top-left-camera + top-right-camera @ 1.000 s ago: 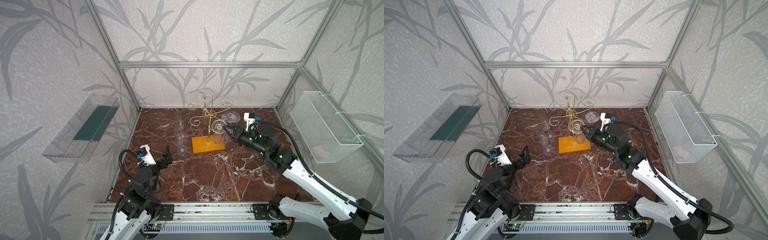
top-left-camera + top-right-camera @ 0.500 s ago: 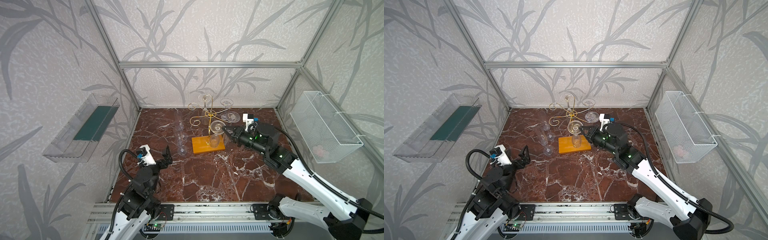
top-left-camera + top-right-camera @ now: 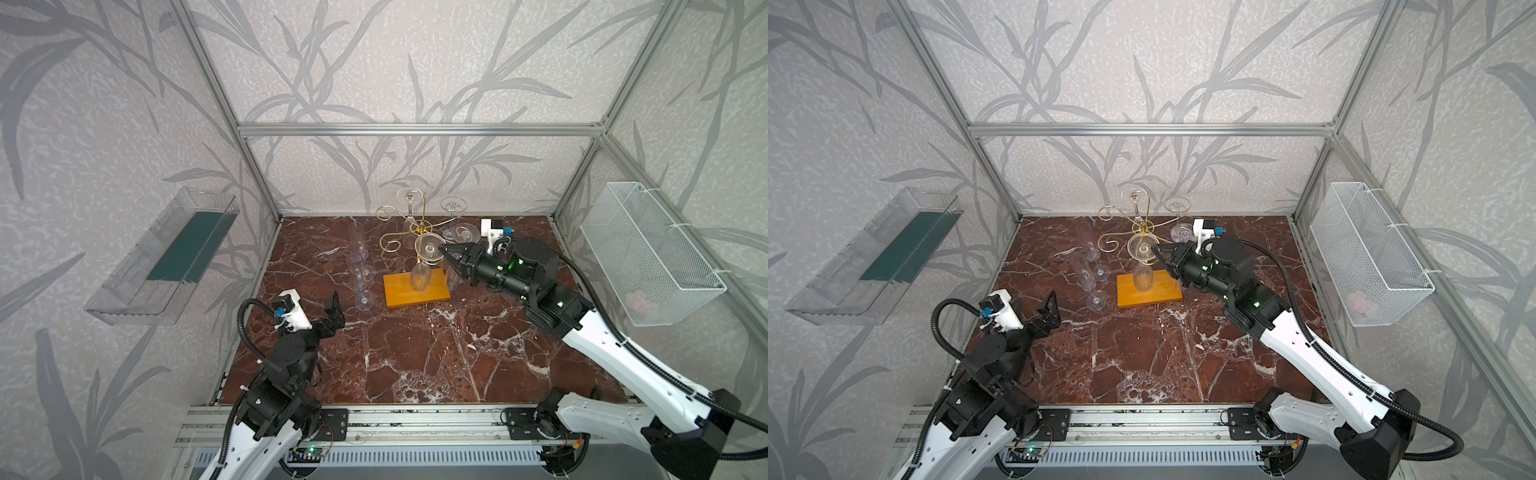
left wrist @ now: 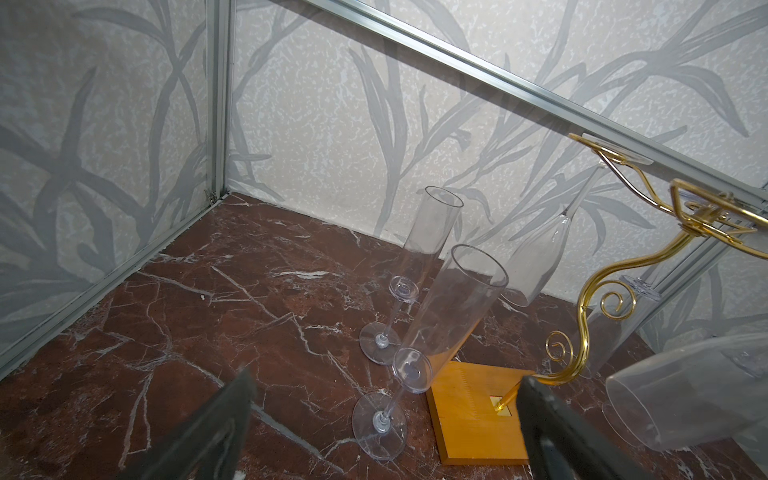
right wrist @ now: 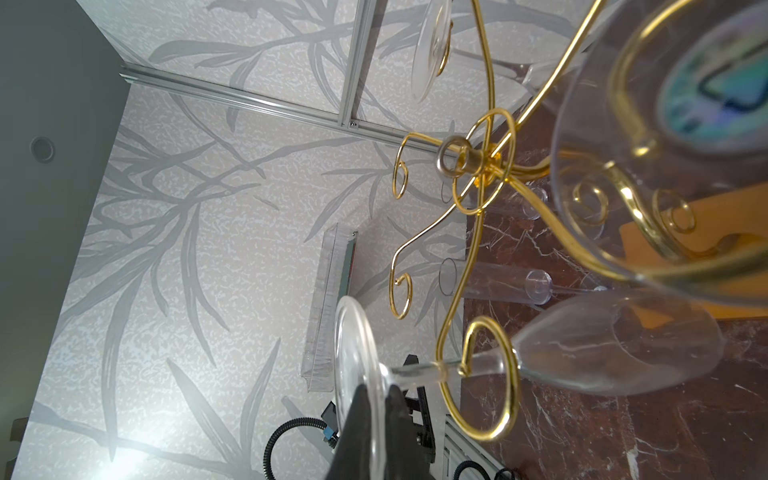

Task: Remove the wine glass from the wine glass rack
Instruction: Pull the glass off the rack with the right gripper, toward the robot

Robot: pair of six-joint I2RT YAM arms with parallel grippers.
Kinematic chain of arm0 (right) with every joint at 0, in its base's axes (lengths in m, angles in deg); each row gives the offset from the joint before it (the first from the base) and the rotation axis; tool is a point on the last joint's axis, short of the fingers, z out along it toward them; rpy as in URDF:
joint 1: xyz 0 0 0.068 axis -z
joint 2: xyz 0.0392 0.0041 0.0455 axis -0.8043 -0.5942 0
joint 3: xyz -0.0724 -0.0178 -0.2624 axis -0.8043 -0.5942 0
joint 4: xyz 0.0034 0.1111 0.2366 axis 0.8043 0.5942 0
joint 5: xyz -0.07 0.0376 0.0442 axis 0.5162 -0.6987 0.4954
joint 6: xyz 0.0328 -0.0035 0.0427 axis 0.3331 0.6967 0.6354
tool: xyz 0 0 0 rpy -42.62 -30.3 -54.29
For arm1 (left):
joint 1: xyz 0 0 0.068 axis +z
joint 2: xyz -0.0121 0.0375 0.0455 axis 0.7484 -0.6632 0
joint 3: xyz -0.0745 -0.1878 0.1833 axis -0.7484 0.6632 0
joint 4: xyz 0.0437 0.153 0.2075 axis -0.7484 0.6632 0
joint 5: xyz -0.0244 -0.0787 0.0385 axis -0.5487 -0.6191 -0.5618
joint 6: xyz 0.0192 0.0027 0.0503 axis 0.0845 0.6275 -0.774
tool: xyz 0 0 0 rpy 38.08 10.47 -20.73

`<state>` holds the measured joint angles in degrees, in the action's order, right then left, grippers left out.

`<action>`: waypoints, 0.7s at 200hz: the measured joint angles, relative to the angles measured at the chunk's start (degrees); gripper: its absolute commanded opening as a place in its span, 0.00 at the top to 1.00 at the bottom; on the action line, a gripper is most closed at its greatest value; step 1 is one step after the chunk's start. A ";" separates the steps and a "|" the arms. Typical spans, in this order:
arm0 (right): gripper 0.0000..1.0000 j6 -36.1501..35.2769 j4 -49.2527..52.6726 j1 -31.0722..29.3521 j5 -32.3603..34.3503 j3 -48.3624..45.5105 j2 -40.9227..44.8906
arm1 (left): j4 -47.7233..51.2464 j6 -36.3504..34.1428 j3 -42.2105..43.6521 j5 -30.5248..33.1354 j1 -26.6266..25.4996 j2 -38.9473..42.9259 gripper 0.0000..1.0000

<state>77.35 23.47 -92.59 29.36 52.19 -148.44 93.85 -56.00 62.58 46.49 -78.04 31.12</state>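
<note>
The wine glass hangs upside down on the wine glass rack, with its stem still inside a gold spiral loop. My right gripper is shut on the rim of the glass's round foot. In both top views the right gripper reaches in from the right to the foot, and the bowl hangs over the rack's orange base. My left gripper stands open and empty, low at the front left.
Two tall clear flutes stand on the marble floor just left of the rack. Other glasses hang on the far arms. A clear tray hangs on the left wall and a white wire basket on the right wall.
My right gripper has shifted slightly left with the glass foot in its grip, and the hanging bowl has moved left with it. The left arm has not moved.
</note>
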 measured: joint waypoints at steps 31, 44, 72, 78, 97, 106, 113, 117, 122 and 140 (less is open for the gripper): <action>1.00 0.33 -0.13 0.00 0.20 1.68 -2.01 | 0.00 0.02 0.00 0.02 0.00 0.00 0.01; 1.00 0.26 0.00 0.00 1.03 2.21 -2.49 | 0.02 0.04 0.00 0.04 0.00 0.02 0.01; 1.00 0.24 0.09 0.00 4.00 2.51 -2.45 | 0.09 0.42 0.00 0.07 0.00 0.33 0.01; 1.00 0.24 0.11 0.00 4.70 2.51 -2.38 | 0.13 0.44 0.00 0.07 0.00 0.42 0.01; 1.00 0.28 0.15 0.00 6.99 2.51 -2.16 | 0.20 0.59 0.02 0.09 0.00 0.59 0.01; 1.00 0.31 0.17 0.00 7.89 2.45 -1.92 | 0.33 0.61 0.02 0.13 0.00 0.68 0.01; 1.00 0.35 0.24 0.00 8.76 2.38 -1.68 | 0.37 0.61 0.02 0.20 0.00 0.74 0.01; 1.00 0.33 0.31 0.00 8.92 2.34 -1.53 | 0.37 0.61 0.02 0.22 0.00 0.76 0.01; 1.00 0.33 0.37 0.00 9.33 2.27 -1.31 | 0.37 0.61 0.02 0.22 0.00 0.81 0.01; 1.00 0.33 0.72 0.00 10.71 1.64 -0.22 | 0.37 0.61 0.02 0.35 0.00 0.90 0.01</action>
<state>77.67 24.20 -92.59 40.07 53.83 -148.66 94.22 -55.39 62.60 46.84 -78.04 32.02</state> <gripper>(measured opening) 0.075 0.992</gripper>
